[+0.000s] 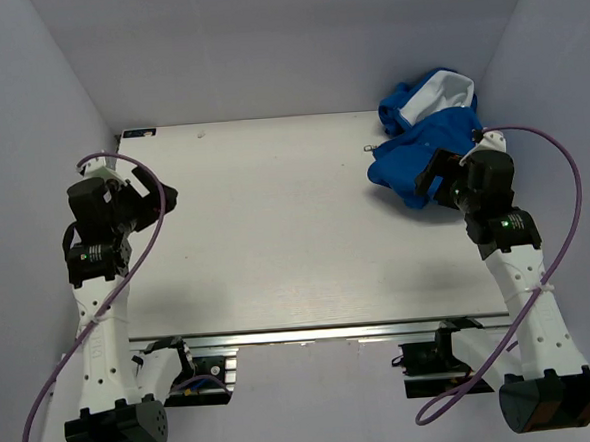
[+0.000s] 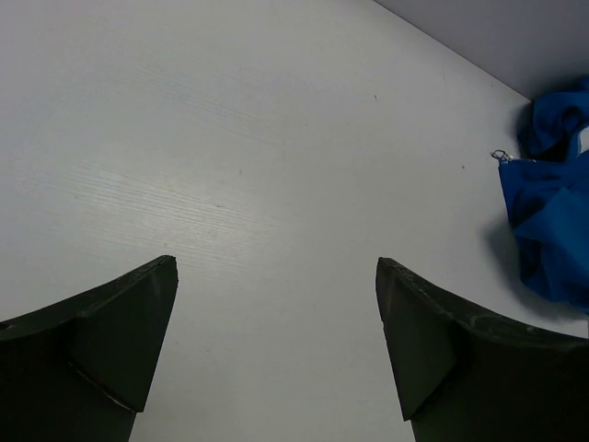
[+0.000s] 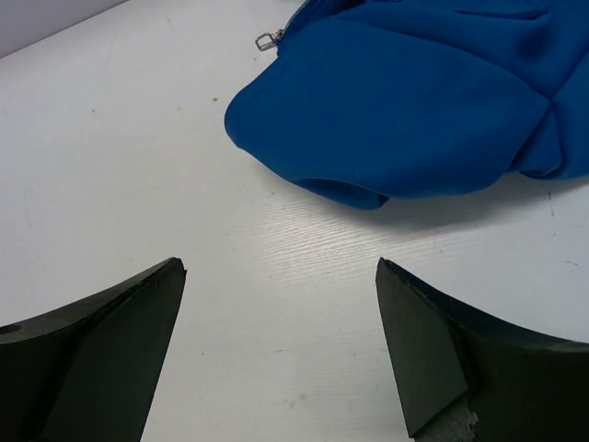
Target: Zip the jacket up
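The right gripper (image 3: 281, 276) has its dark, wedge-shaped fingers spread wide over the white, faintly grained table (image 3: 138, 166). Just beyond the fingertips, ahead and towards the right finger, the jacket (image 3: 405, 101) lies crumpled in a soft, smooth, rounded blue heap. A small silver zipper pull (image 3: 268, 40) pokes out at its far left edge. The left gripper (image 2: 274, 267) is also spread wide, over bare table, with the jacket well ahead past its right finger.

Top view high above the desk (image 1: 276, 242), looking down, left wrist view low, well apart from the jacket (image 1: 412, 164), right wrist view near it, all sharing it
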Available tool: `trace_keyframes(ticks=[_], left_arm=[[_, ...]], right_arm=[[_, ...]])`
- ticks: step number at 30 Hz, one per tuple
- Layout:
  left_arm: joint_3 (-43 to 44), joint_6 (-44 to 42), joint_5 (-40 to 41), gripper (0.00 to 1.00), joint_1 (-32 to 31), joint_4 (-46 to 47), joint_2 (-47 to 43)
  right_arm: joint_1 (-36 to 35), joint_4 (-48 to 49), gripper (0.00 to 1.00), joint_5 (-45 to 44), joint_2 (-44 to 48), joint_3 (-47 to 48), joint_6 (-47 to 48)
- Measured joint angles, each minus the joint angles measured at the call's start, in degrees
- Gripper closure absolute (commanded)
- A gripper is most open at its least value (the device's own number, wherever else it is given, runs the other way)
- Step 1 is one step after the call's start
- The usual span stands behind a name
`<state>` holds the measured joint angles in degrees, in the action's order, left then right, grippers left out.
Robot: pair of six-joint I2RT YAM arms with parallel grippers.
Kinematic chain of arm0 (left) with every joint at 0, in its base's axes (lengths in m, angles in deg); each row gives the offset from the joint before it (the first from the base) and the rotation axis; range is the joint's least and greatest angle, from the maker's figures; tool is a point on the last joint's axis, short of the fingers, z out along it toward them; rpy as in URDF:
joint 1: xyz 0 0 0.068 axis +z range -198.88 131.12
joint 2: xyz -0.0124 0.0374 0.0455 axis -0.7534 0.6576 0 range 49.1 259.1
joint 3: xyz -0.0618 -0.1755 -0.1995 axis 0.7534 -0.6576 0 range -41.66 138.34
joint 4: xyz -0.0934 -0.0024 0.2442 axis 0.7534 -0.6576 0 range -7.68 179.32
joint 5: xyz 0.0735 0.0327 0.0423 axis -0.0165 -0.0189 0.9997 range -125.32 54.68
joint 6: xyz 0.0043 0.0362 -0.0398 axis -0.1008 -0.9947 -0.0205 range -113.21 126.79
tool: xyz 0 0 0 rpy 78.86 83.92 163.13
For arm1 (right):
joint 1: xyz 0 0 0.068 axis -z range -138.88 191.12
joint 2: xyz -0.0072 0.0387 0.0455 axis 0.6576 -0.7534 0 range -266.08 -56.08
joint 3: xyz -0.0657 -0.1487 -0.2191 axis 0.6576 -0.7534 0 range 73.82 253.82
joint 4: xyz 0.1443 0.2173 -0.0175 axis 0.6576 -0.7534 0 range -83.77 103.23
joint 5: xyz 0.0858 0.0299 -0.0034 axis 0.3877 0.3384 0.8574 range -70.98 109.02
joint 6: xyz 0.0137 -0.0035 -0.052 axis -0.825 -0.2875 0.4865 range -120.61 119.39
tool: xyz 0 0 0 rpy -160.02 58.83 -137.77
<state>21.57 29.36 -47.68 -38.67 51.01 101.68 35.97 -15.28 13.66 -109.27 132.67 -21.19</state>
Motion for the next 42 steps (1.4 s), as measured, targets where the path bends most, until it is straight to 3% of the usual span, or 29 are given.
trace_keyframes(ticks=[6, 10, 19, 29, 36, 39, 40, 41, 42], left_arm=[[-1.0, 1.1, -4.6, 0.02, 0.0, 1.5, 4.9], [-2.5, 1.7, -7.8, 0.02, 0.0, 3.1, 8.4], [-5.2, 1.9, -10.6, 0.02, -0.3, 6.1, 9.8], [-5.4, 1.9, -10.8, 0.02, -0.3, 7.2, 11.7], [-5.4, 2.0, -10.8, 0.02, -0.3, 7.9, 12.7], [-5.4, 2.2, -10.8, 0.02, -0.3, 7.5, 12.7], [-5.4, 2.2, -10.8, 0.02, -0.3, 7.2, 12.4], [-5.4, 2.3, -10.7, 0.02, -0.3, 6.8, 12.0], [-5.4, 2.3, -10.5, 0.02, -0.3, 6.4, 11.4]], right_arm=[[0.0, 1.5, 0.11, -1.4, -3.2, 0.9, 0.6], [2.0, 1.6, 0.11, -4.3, -13.6, 8.2, 0.9], [19.6, 1.6, 0.11, -1.9, -40.3, 25.7, 2.3], [19.6, -0.5, 0.11, -1.0, -61.2, 43.1, 5.0], [19.1, -1.1, 0.19, 1.7, -69.4, 44.4, 5.0], [18.3, -1.4, 0.54, 1.3, -70.9, 43.8, 5.9], [18.0, -1.4, 0.89, 1.3, -70.9, 43.5, 6.4], [17.6, -1.3, 1.00, 1.4, -70.9, 43.4, 6.9], [17.0, -1.0, 1.00, 1.8, -70.9, 43.4, 7.0]])
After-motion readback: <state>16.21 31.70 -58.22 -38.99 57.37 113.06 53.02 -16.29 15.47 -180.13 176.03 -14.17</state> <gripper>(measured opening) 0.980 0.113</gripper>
